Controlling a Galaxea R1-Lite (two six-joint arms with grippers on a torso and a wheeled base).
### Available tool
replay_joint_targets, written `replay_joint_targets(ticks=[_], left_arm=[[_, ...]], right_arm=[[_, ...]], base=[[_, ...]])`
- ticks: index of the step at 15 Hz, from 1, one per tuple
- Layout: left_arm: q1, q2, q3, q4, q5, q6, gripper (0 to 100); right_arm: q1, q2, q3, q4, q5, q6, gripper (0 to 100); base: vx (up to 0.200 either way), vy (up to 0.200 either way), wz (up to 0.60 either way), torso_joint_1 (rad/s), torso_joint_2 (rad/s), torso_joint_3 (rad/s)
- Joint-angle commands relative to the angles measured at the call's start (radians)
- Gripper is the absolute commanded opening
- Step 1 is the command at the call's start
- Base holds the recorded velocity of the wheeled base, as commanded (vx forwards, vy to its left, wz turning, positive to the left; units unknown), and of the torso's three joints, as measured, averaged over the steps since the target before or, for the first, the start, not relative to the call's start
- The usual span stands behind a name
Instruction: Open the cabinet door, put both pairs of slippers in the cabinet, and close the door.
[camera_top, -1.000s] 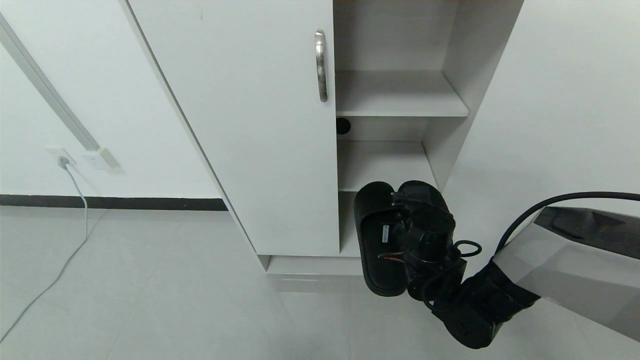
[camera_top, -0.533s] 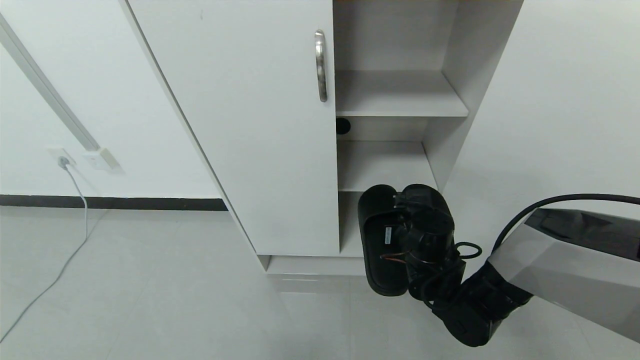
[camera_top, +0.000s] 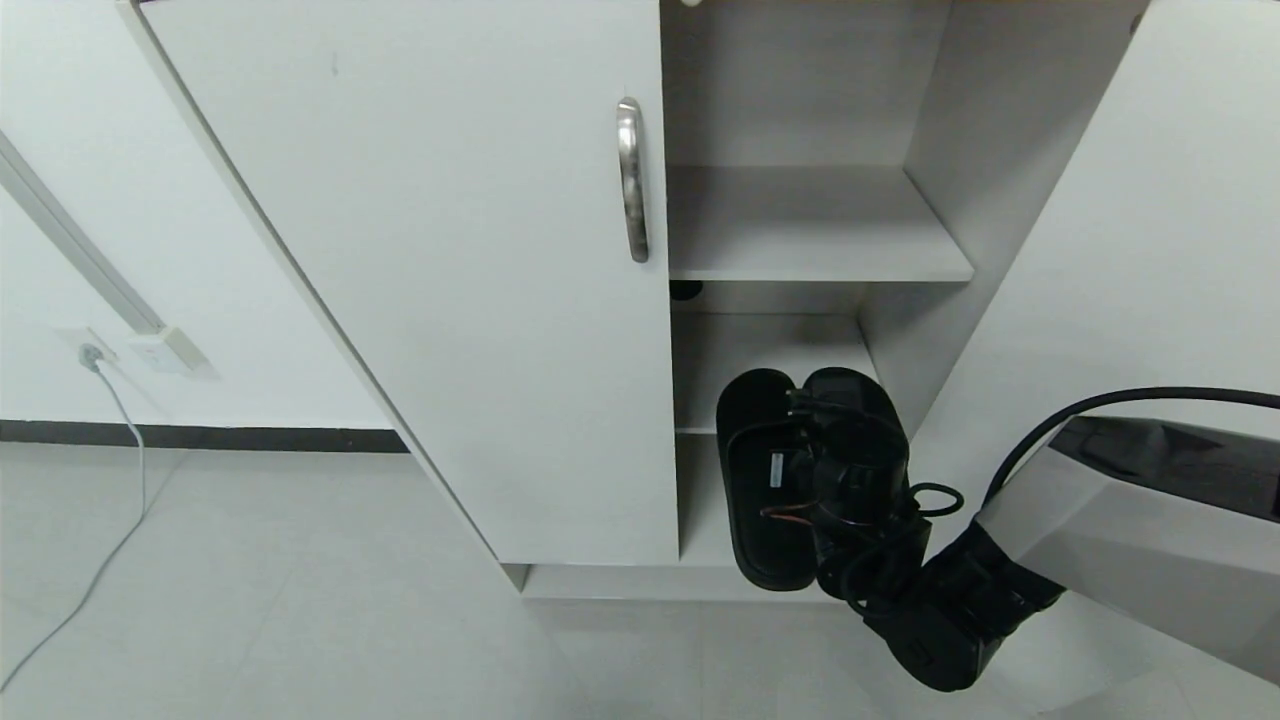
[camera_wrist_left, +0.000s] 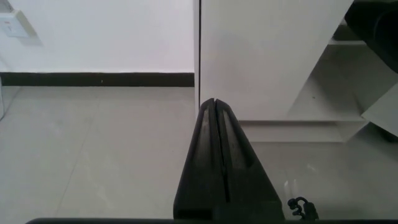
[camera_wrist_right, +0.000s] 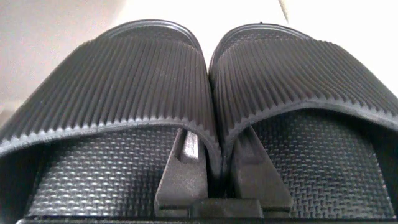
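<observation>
White cabinet (camera_top: 800, 225) seen from above, w/ its left door (camera_top: 450, 250) closed and a metal handle (camera_top: 630, 180) at that door's edge. Right door (camera_top: 1150, 250) is swung open, showing two bare shelves and a bottom compartment.

Right tool (camera_top: 800, 465) holds a pair of black slippers (camera_top: 760, 480) in the air, just in front of the open half, approx level w/ the lower shelf and bottom compartment, toes toward the cabinet. In the right wrist view the slippers (camera_wrist_right: 124, 93) sit side by side, ribbed straps up. One finger goes under each strap, clamping the two touching inner walls btwn them.

Left tool (camera_wrist_left: 214, 109) hangs over the grey tiled floor (camera_wrist_left: 93, 162) facing the cabinet base, fingers pressed flat together, holding nothing.

A wall socket (camera_top: 90, 352) w/ a grey cable (camera_top: 110, 540) is far left.
</observation>
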Motion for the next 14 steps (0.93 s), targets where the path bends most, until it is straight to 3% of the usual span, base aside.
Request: replay_joint_targets(ticks=[1,7,14], left_arm=[[0.000,0.001,0.000,0.000,0.001,0.000,0],[0.000,0.001,0.000,0.000,0.001,0.000,0],[0.000,0.001,0.000,0.000,0.001,0.000,0]], right_arm=[[-0.001,0.001,-0.004,0.002,0.002,0.000,0],[-0.055,0.072,-0.090,0.015,0.055,0.003,0],[-0.121,0.150,-0.407,0.242,0.066,0.004,0]], base=[[0.000,0.000,0.00,0.000,0.00,0.000],[0.000,0.000,0.00,0.000,0.00,0.000],[0.000,0.000,0.00,0.000,0.00,0.000]])
